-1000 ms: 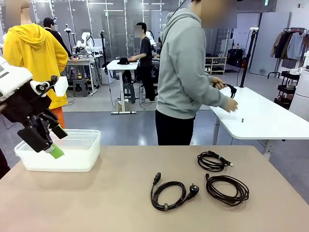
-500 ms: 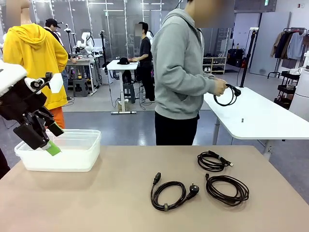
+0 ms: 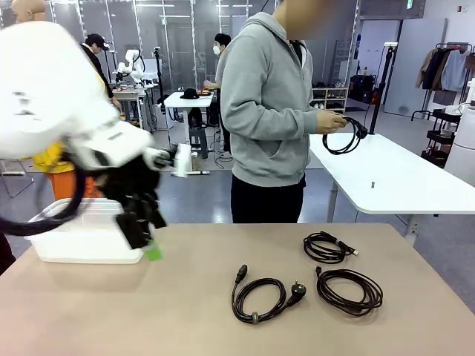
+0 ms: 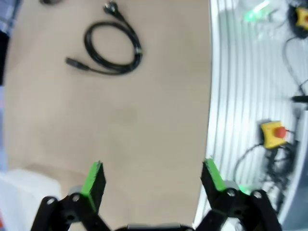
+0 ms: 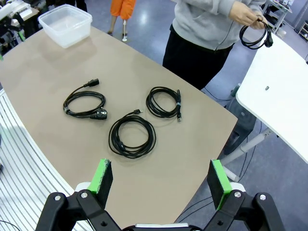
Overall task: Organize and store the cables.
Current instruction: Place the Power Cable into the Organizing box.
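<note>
Three black coiled cables (image 3: 254,317) lie on the tan table (image 3: 148,311); left tool (image 4: 152,166) and right tool (image 5: 159,166) gape empty.

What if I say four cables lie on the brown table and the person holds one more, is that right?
Not quite. Three cables lie on the table: the plug cable, the big coil and the small coil. The person's hand does hold one more cable. The right wrist view shows it all.
</note>
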Robot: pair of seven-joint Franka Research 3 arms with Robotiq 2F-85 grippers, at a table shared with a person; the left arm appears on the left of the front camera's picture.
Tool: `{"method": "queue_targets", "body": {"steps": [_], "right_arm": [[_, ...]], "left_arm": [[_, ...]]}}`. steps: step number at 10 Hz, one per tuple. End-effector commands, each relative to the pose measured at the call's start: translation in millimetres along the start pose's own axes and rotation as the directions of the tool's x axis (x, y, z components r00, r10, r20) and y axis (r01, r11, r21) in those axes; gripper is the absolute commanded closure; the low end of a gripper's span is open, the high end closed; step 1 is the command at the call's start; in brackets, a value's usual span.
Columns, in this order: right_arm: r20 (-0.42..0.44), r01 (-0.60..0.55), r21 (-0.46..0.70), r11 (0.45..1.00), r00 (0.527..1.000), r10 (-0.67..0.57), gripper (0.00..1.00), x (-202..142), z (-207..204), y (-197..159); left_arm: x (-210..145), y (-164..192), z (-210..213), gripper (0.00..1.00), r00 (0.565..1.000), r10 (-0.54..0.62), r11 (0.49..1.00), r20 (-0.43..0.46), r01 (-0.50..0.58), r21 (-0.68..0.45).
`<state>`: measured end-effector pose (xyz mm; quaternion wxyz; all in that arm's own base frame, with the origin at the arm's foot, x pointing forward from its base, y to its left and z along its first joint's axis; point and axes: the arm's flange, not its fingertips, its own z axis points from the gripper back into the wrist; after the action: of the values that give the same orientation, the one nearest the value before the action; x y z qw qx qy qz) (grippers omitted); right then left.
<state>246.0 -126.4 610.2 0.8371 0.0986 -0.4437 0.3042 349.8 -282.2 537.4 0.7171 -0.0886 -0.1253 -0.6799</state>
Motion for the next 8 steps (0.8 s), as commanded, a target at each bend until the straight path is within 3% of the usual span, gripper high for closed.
{"method": "queue_targets", "body": {"steps": [1,2,3,5,8], "right_arm": [[0.001,0.002,0.0,1.0,1.0,-0.002,0.0,-1,0,0],[0.001,0.002,0.0,1.0,1.0,-0.002,0.0,-1,0,0],[0.001,0.002,0.0,1.0,1.0,-0.002,0.0,-1,0,0],[0.001,0.002,0.0,1.0,1.0,-0.002,0.0,-1,0,0],[0.001,0.002,0.0,1.0,1.0,-0.002,0.0,-1,0,0]], "left_arm": [[37,30,-11,0.0,0.996,0.012,1.0,-0.09,-0.013,-0.011],[57,30,-30,0.0,0.994,0.005,0.999,-0.105,-0.009,-0.035],[77,30,-51,0.0,0.981,-0.012,1.0,-0.191,0.016,0.015],[107,37,-79,0.0,0.976,0.035,0.999,-0.214,-0.033,0.013],[122,44,-98,0.0,0.975,0.004,1.0,-0.222,-0.005,-0.004]]}}
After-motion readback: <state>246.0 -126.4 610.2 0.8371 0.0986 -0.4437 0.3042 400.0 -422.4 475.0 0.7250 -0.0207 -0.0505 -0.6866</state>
